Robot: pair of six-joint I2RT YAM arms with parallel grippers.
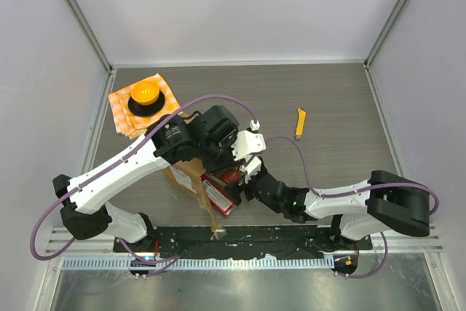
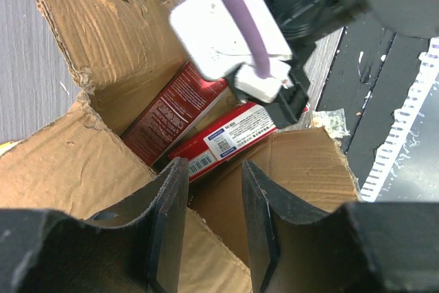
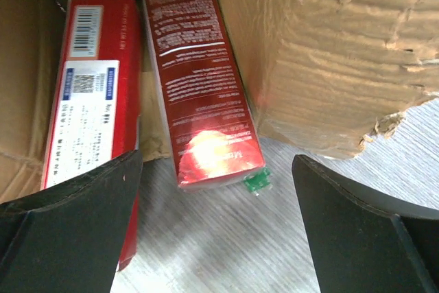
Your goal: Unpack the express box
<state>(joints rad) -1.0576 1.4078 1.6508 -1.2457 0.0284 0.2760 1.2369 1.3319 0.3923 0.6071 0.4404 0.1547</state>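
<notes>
Cardboard express box (image 1: 183,178) is laid open on the near-centre tabletop (image 1: 328,92) | left pincer (image 2: 214,231) part open above it | right pincer (image 3: 216,238) spread wide around a red carton (image 3: 199,87) | risk: carton may be skewed if gripped off-centre; flap may be torn.

White arm links (image 1: 116,172), black joints (image 1: 397,205), purple cables (image 1: 44,216), matte black tool fingers (image 2: 168,217).

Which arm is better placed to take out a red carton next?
Right. The right tool is open at the box mouth, a red carton lying between its fingers. The left tool is only part open above the box.
</notes>
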